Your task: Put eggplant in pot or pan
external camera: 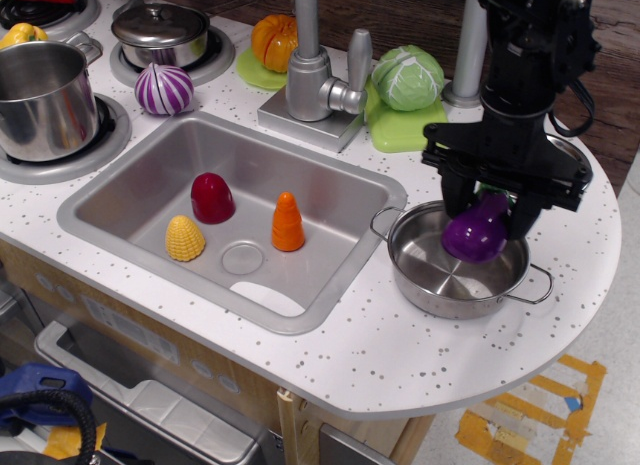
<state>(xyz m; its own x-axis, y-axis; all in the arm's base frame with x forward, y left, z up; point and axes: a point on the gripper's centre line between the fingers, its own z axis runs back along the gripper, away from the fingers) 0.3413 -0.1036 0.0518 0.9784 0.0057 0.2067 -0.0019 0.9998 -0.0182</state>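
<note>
Item: glossy purple plastic eggplant point(476, 231), clamped between my black gripper point(493, 209) jaws, hanging over the far-right part of the shallow shiny steel pan point(437, 282) so a release drops it inside; it seems clear of the pan floor; not yet let go.

Arm point(530, 45) matte black, bulky jointed housings; black cable looping beside wrist; black pincer point(490, 210).
</note>
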